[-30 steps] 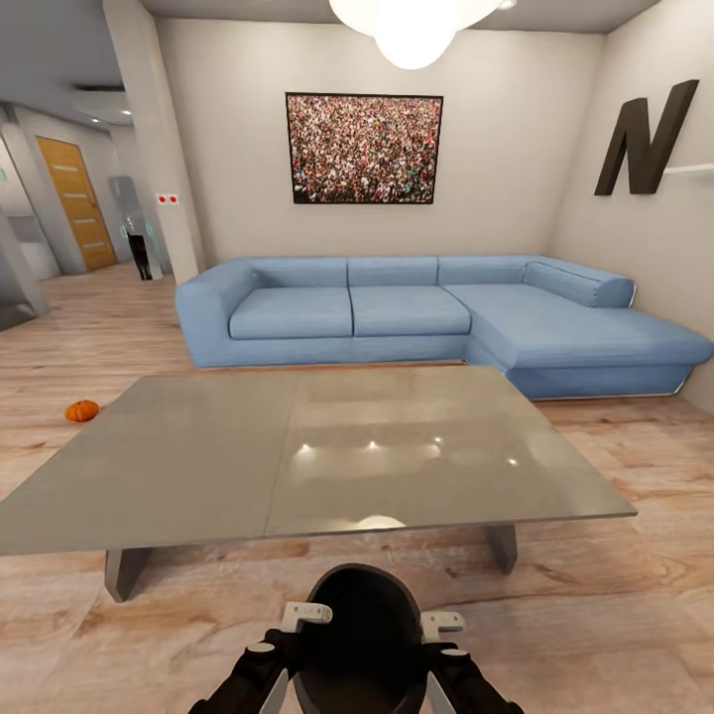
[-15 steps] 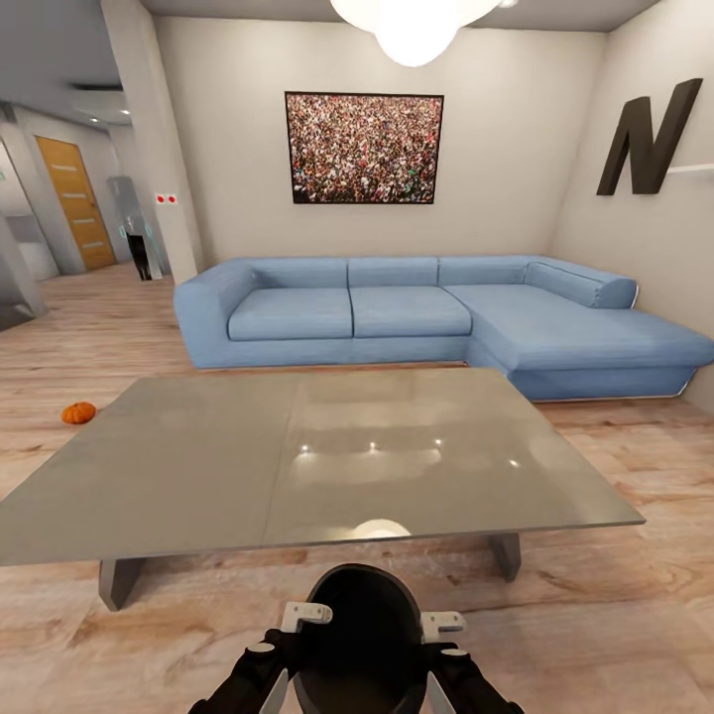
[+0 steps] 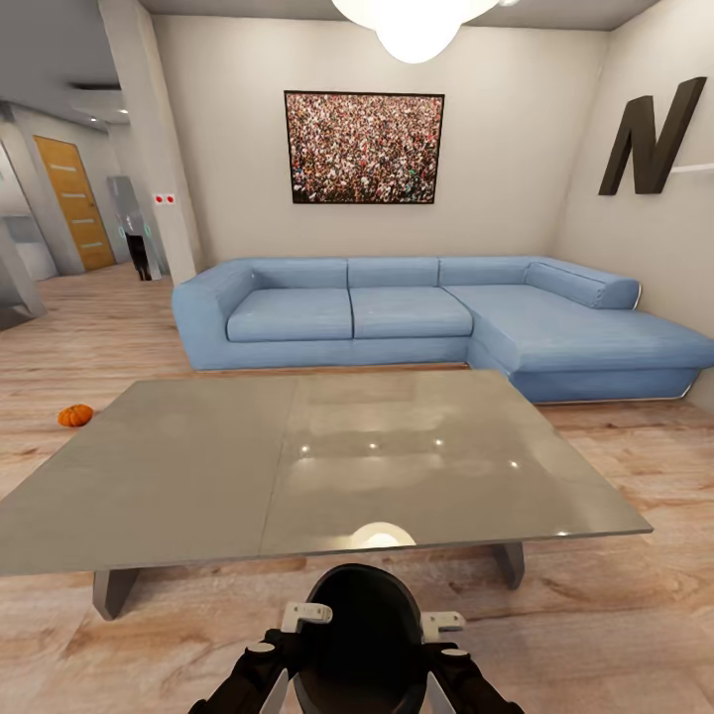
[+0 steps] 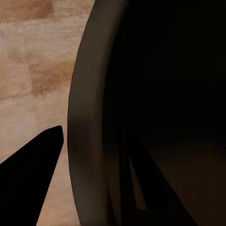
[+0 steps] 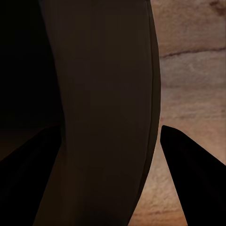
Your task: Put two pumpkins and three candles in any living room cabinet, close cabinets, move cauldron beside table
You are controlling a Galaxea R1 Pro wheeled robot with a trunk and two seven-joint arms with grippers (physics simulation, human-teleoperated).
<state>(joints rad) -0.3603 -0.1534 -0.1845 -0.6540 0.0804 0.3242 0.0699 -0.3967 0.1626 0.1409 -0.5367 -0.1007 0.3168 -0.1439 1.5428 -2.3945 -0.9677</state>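
Head view: both grippers pinch the black cauldron by its rim, left gripper, right gripper, just before the grey coffee table; a pumpkin lies on the floor left of the table.

Black cauldron, grey table, blue sofa, orange pumpkin.

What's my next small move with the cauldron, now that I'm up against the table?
Probably lower the cauldron straight down onto the floor. Both the left gripper and the right gripper straddle its rim, holding it just short of the grey table's near edge, so it is already beside the table. The pumpkin on the floor can come next.
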